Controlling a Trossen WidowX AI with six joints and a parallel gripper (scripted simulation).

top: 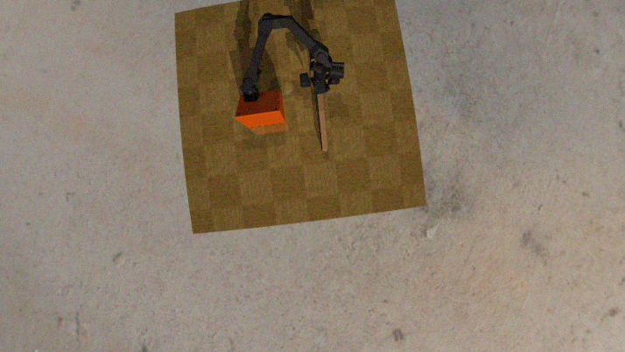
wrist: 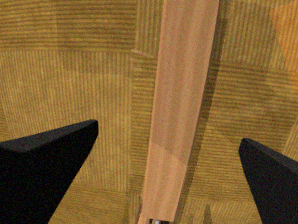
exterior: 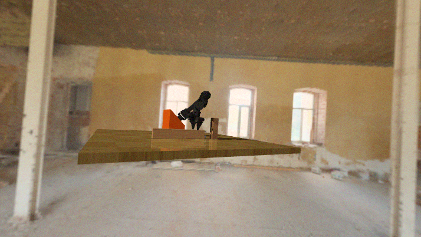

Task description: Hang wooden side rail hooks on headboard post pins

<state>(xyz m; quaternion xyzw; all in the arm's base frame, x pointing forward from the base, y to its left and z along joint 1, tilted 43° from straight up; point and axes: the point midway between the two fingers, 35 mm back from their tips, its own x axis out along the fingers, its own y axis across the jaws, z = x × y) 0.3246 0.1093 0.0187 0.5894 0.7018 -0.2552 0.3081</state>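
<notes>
The wooden side rail (top: 322, 127) (exterior: 178, 134) (wrist: 185, 60) lies flat along the table. Its steel hooks (wrist: 159, 221) (exterior: 207, 135) are at the end toward the post, partly cut off at the bottom of the wrist view. The wooden headboard post (exterior: 216, 128) stands upright just beyond the hooked end, with a small gap. The arm covers most of it in the top view. The pins cannot be made out. My gripper (top: 319, 81) (exterior: 196, 129) (wrist: 168, 136) is open and empty, pointing down above the rail near its hooked end, one finger on each side of the rail in the wrist view.
The orange wedge-shaped base block (top: 261, 119) (exterior: 171, 121) stands beside the rail, with the arm mounted on it. The wooden table (top: 258, 186) (exterior: 118, 156) has open edges. The arm arches over from the block toward the post end.
</notes>
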